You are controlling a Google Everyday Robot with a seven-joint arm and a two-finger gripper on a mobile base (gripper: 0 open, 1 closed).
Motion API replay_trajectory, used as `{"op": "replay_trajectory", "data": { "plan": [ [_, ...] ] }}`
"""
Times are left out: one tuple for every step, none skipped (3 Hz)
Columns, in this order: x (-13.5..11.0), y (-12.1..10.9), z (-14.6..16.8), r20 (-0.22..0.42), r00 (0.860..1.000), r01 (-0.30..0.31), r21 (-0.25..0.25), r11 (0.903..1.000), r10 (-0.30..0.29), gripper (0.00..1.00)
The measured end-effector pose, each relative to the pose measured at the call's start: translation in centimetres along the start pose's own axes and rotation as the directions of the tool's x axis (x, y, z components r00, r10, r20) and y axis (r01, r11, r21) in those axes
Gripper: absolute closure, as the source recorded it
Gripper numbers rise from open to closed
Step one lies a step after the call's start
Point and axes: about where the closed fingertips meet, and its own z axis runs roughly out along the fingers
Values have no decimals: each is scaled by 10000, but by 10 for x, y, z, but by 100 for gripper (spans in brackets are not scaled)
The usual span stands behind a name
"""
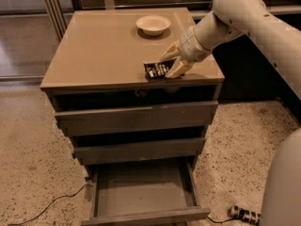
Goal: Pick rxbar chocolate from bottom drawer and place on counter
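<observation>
At the bottom of the frame the bottom drawer (141,197) stands pulled out, a shallow tray with a flat grey floor. Above, right of centre, the cream gripper (170,65) clasps the rxbar chocolate (154,70), flat and black-wrapped, low over the glossy tan counter (103,55) near its front edge. Placing looks underway; next comes letting go. Beyond sits a round cream bowl (153,25).

The arm (244,13) reaches in from the right, its end effector (166,67) low over the tabletop (103,55) front, fingers (171,55) gripping the rxbar chocolate (154,70).
</observation>
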Motion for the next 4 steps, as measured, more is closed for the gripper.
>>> {"op": "replay_trajectory", "data": {
  "plan": [
    [-1, -15, 2, -62, 9996, 272, 43, 9996, -272, 100],
    [-2, -26, 9, -29, 9994, 358, -83, 9993, -358, 100],
    [6, -30, 23, 35, 10000, -17, -696, 9976, 19, 100],
    [11, -28, 31, 41, 9996, -283, -1093, 9936, 290, 100]
  ]
}}
